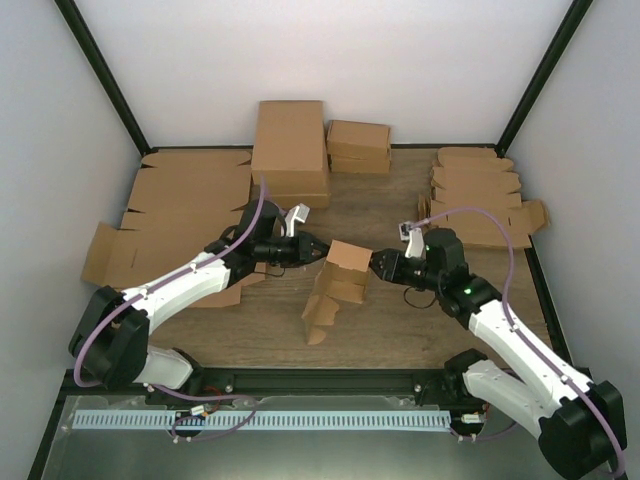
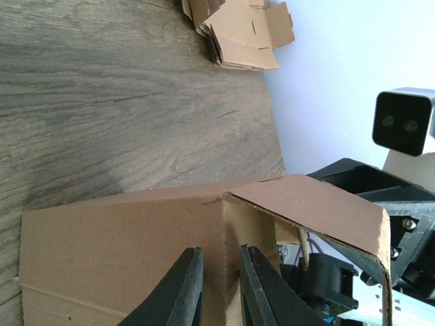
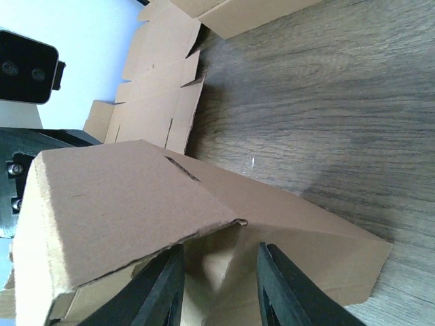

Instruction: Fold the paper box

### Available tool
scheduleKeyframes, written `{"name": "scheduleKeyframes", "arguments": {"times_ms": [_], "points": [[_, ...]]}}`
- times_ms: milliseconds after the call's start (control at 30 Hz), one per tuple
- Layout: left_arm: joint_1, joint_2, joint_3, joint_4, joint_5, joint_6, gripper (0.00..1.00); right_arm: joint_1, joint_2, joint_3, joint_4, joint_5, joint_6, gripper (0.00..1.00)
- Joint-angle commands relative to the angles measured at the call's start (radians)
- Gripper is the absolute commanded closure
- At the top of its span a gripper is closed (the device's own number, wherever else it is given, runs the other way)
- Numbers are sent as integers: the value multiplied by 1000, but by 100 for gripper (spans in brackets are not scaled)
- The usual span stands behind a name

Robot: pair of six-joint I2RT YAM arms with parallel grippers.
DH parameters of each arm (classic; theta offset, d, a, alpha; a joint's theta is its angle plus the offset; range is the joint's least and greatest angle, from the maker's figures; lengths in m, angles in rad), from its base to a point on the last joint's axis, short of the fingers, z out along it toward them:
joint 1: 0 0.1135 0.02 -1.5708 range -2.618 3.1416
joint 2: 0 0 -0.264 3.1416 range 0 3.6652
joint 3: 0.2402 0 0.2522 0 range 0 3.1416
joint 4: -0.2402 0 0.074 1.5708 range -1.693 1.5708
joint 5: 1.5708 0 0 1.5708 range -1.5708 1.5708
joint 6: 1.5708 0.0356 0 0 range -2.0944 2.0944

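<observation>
- Left gripper point(image 2: 221, 251), nearly closed, pinches small brown cardboard paper box point(image 1: 345, 268).
- Right gripper point(image 3: 219, 248) half-open astride its right edge; grip unclear.
- Uneven pulling could tear it.

We see a wood-grain worktop point(image 1: 400, 320): flat cardboard sheets point(image 1: 180, 215) left of the left fingers point(image 1: 308, 250), two folded brown boxes point(image 1: 290, 150) beyond both pairs, and stacked die-cut cardboard pieces point(image 1: 480, 200) out past the right fingers point(image 1: 380, 263).

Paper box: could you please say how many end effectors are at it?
2. Left end effector on the left side of the paper box, right end effector on the right side. None hidden.
</observation>
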Motion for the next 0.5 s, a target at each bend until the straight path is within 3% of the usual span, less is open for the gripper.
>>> {"name": "scheduleKeyframes", "arguments": {"times_ms": [0,467], "points": [[-9,-10,-4,14,-6,16,82,-3,-42,66,-84,37,-30,67],[-7,1,33,-21,-7,43,81,-3,-172,156,-245,161,-175,63]]}}
